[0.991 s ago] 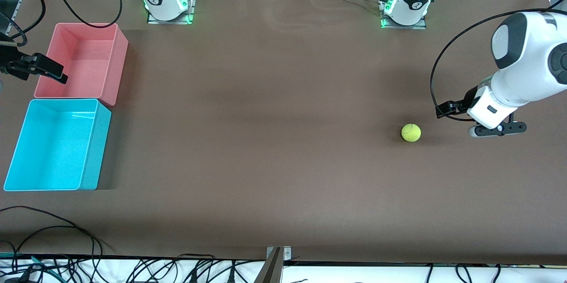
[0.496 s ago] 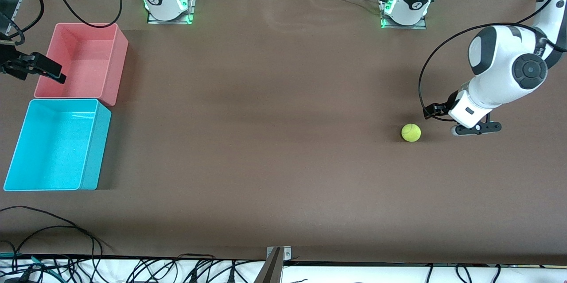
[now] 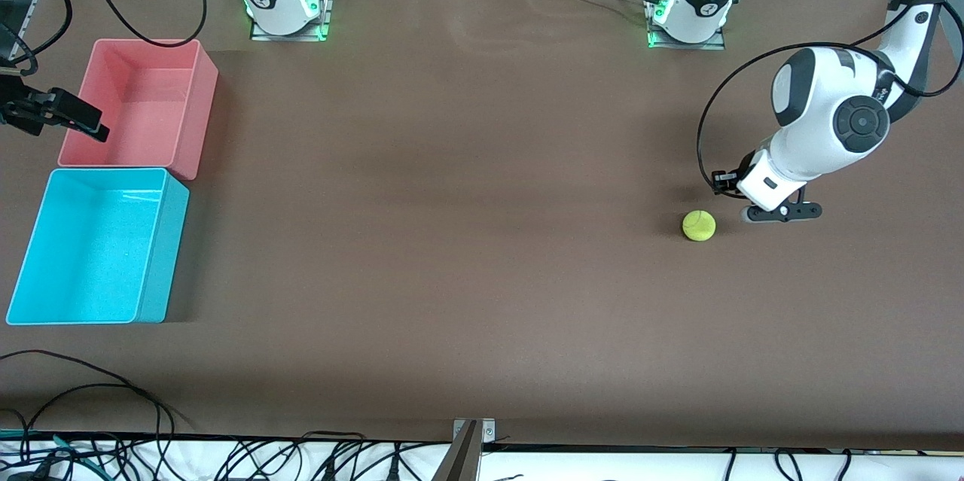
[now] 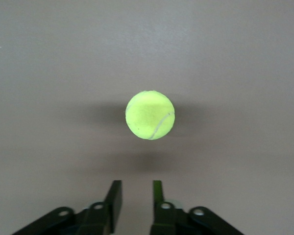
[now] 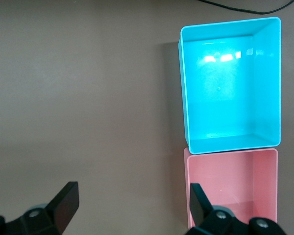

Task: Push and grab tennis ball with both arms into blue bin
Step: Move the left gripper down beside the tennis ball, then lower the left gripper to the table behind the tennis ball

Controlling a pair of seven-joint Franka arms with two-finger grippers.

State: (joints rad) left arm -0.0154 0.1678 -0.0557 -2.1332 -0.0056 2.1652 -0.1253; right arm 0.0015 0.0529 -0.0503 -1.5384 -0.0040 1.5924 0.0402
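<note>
While the left gripper (image 3: 779,213) is closing in beside the tennis ball (image 3: 699,226), its jaws are narrowing to a slim gap, likely readying a push toward the blue bin (image 3: 90,248). Jaws spread, the right gripper (image 3: 68,120) is waiting over the pink bin (image 3: 188,105).

1. Front view: high up across the table (image 3: 482,278), facing both robot bases, taking in the whole tabletop from the bins to the tennis ball (image 3: 699,226).
2. Left wrist view: low and close, looking past its own fingers (image 4: 115,198) at that same tennis ball.
3. Right wrist view: looking straight down on the blue bin (image 5: 230,83) and pink bin (image 5: 232,183), both shared with the front view.
</note>
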